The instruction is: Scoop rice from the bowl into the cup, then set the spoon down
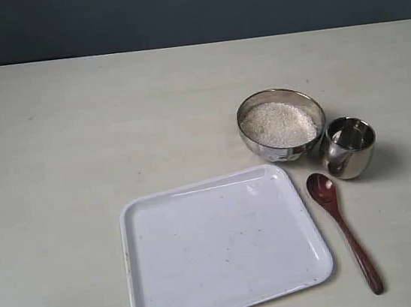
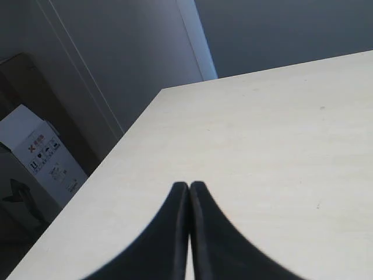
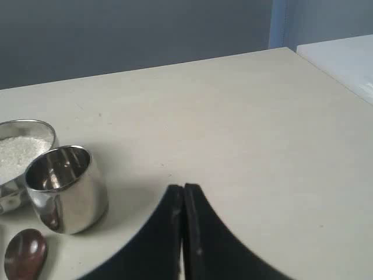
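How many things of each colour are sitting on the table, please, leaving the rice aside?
Shiny steel: 2 (bowl, cup)
White: 1 (tray)
Reddish-brown: 1 (spoon)
Total: 4

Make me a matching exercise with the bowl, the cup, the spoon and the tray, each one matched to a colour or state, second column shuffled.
Column one:
1 bowl
2 cup
3 spoon
4 tray

Column two:
A reddish-brown, lying right of the tray
B white, flat, rectangular
C steel, filled with rice
D steel, small, no rice seen inside

Pairs: 1-C, 2-D, 3-A, 4-B
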Controlling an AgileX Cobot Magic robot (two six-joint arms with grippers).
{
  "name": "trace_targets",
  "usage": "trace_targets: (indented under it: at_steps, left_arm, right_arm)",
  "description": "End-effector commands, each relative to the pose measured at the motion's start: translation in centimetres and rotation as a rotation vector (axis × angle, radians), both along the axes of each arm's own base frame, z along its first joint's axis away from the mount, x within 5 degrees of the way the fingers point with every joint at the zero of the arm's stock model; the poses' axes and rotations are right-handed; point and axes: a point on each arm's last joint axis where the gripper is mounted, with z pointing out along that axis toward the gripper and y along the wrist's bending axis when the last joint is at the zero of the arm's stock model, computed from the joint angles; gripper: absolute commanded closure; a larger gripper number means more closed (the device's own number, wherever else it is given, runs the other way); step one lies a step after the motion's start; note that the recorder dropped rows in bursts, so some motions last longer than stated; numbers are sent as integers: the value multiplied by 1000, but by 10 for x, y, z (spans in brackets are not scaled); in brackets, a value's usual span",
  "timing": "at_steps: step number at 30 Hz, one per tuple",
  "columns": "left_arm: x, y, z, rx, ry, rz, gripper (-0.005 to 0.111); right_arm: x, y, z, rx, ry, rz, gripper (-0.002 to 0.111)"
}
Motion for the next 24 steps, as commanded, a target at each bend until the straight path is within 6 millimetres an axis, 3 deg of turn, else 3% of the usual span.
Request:
trace_targets:
  at_steps: [1,14,19,24]
  left_arm:
    - [0,-1,2,-7,-21,-8,106]
    - [0,-1,2,-7,-21,-8,106]
    - [0,-1,2,-7,-21,-8,106]
    - [0,-1,2,-7,-21,-8,106]
  right_arm:
    - [0,0,0,-2,-9,-4,109]
    - [0,-1,0,-21,-16,-5,109]
    - [3,-3,19,-174,-219,-7,109]
    - [1,-3,44,50,-507,-34,109]
